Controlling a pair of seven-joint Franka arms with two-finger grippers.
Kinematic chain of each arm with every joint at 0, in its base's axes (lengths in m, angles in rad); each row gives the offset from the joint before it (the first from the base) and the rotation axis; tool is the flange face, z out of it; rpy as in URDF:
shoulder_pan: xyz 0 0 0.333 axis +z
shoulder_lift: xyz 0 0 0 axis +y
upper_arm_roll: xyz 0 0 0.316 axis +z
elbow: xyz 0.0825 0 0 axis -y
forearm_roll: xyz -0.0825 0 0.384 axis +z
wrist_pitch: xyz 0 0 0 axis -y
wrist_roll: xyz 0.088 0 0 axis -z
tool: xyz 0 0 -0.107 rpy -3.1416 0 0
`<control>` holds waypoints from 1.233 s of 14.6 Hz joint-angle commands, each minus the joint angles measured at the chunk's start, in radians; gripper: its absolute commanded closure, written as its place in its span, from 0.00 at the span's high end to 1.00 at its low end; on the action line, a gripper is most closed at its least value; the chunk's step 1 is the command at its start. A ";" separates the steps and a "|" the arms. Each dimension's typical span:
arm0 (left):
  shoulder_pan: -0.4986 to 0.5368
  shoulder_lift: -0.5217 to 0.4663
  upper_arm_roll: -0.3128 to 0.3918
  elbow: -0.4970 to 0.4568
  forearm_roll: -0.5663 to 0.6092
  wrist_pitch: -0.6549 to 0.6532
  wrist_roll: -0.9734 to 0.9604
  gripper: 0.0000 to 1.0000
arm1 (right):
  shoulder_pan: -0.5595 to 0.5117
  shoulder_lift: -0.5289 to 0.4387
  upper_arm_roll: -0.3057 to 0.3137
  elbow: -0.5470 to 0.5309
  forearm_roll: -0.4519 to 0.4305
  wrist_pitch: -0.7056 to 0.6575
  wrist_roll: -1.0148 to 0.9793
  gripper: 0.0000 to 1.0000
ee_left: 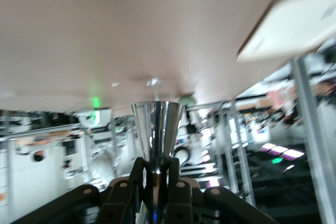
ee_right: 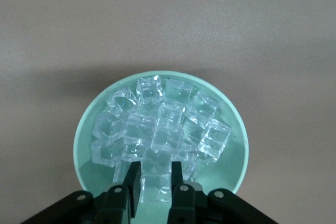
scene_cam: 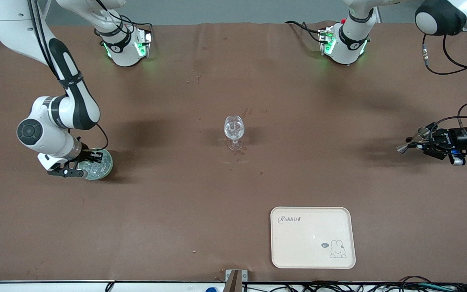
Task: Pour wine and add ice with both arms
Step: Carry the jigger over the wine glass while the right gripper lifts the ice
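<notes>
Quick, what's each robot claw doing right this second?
Left gripper: shut on a shiny metal cup, held over the table.
Right gripper: shut on an ice cube in the green bowl.

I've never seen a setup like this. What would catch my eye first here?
Probably the green bowl heaped with ice at the right arm's end of the table, where the right tool is shut on one cube. A clear wine glass stands alone mid-table. Over the left arm's end, the left tool holds a shiny metal cup.
</notes>
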 commanded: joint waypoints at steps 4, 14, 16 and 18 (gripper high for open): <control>-0.014 -0.231 -0.217 -0.094 0.076 0.068 -0.109 0.00 | -0.002 -0.031 0.003 0.118 0.012 -0.174 0.010 0.02; -0.010 -0.395 -0.809 -0.205 0.116 0.617 -0.537 0.00 | -0.033 -0.240 0.003 0.392 0.000 -0.466 0.109 0.01; -0.013 -0.388 -0.923 -0.225 0.125 0.765 -0.582 0.00 | -0.036 -0.241 0.000 0.506 0.000 -0.590 0.100 0.01; -0.022 -0.369 -1.021 -0.246 0.183 0.909 -0.626 0.00 | -0.050 -0.255 -0.002 0.590 0.002 -0.702 0.096 0.01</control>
